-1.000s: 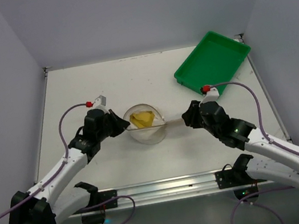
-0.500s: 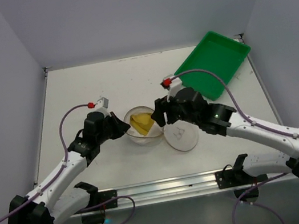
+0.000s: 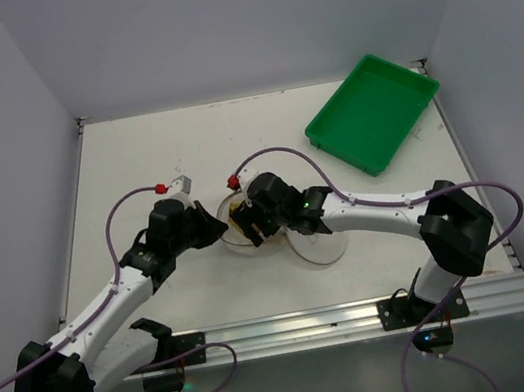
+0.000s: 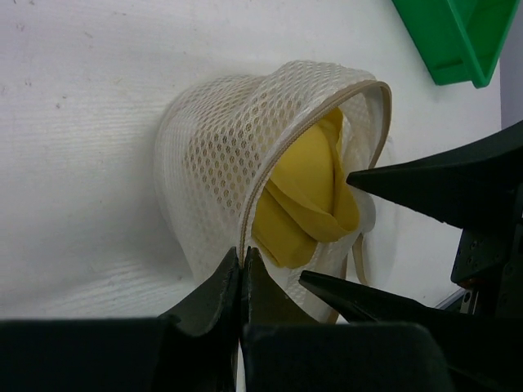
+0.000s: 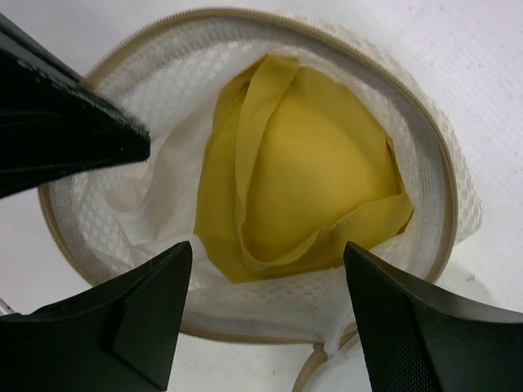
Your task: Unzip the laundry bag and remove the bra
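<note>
The round whitish mesh laundry bag (image 3: 231, 234) stands open in the middle of the table; its lid (image 3: 319, 243) lies flat to its right. The bra (image 5: 302, 196), with its mustard-yellow cup, sits inside the bag and also shows in the left wrist view (image 4: 306, 196). My left gripper (image 4: 243, 265) is shut on the bag's zip rim (image 4: 245, 229) at the bag's left side. My right gripper (image 5: 265, 286) is wide open just above the bag's mouth, its jaws either side of the yellow cup. In the top view the right gripper (image 3: 249, 221) covers most of the bag.
A green rectangular tray (image 3: 374, 112) stands at the back right, also seen in the left wrist view (image 4: 458, 37). The right arm stretches across the table's middle from the right. Grey walls close in the table on three sides.
The right arm let the lid drop flat to the bag's right, then swung left and down over the open bag. The left gripper kept its hold on the rim.
</note>
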